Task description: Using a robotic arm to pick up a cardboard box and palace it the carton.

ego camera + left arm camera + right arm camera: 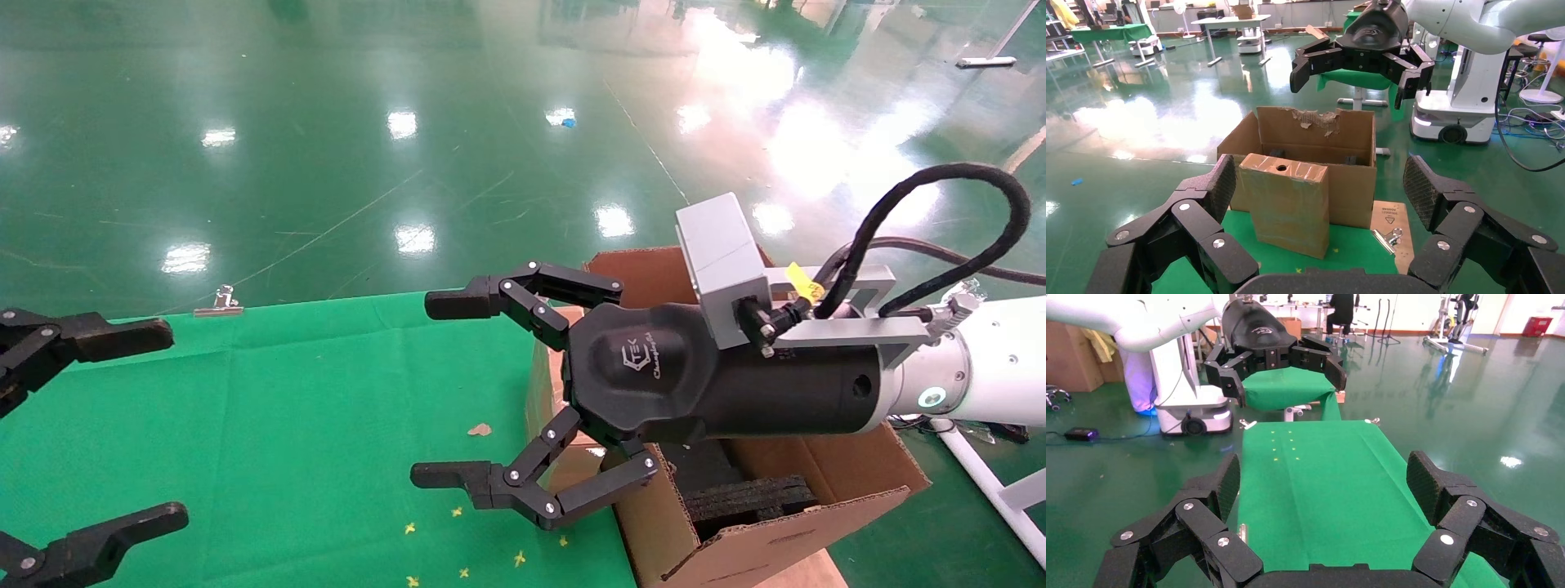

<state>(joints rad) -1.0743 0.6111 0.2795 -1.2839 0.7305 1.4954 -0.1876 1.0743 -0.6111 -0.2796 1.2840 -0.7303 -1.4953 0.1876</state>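
The cardboard box (1291, 205), slim, brown and shiny with tape, stands upright on the green cloth against the carton's (1352, 177) near wall, its round hole on top. My left gripper (1321, 184) is open and faces it from a short way off, nothing between its fingers; in the head view it sits at the left edge (139, 429). The right gripper (441, 389) on the white robotic arm (981, 367) hangs open and empty above the carton's (817, 482) left side, hiding most of the slim box there. Black foam (752, 498) lines the carton.
A green cloth (310, 408) covers the table, dotted with small yellow marks. A metal binder clip (219, 300) holds its far edge; another clip (1385, 237) lies on a flat cardboard piece (1392, 217) beside the carton. Shiny green floor surrounds the table.
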